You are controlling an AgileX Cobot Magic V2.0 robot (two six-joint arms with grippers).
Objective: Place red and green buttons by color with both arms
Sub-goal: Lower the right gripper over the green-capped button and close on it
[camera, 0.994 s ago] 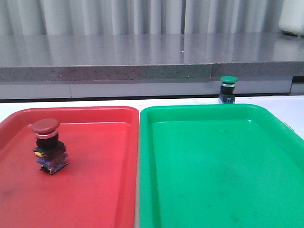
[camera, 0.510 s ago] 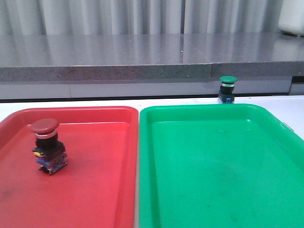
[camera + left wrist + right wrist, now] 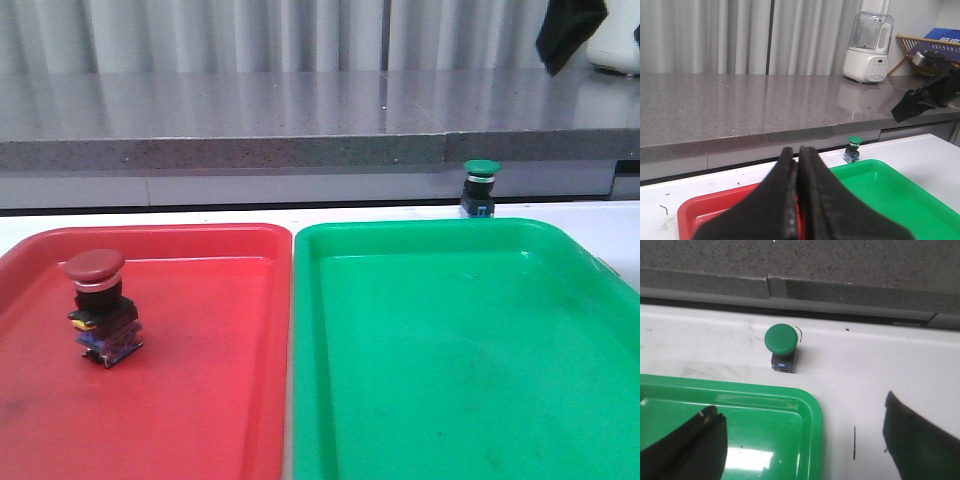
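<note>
The dark red button (image 3: 100, 305) stands upright in the left part of the red tray (image 3: 200, 400). The green button (image 3: 480, 188) stands on the white table just behind the green tray (image 3: 450, 350). From above, the green button (image 3: 782, 346) lies beyond the tray's far corner (image 3: 810, 405). My right gripper (image 3: 800, 407) hangs open high above that corner, short of the button and holding nothing. It shows as a black shape (image 3: 568, 35) at the top right of the front view. My left gripper (image 3: 798, 150) is shut and empty, raised in front of the red tray (image 3: 705, 212).
A grey stone counter (image 3: 300, 120) runs behind the table. On it stand a white blender (image 3: 869, 47) and a dish rack (image 3: 927, 50) at the far right. The white table (image 3: 900, 360) lies bare to the right of the green tray.
My right gripper has come into the front view at the top right. Both buttons and both trays are where they were.
</note>
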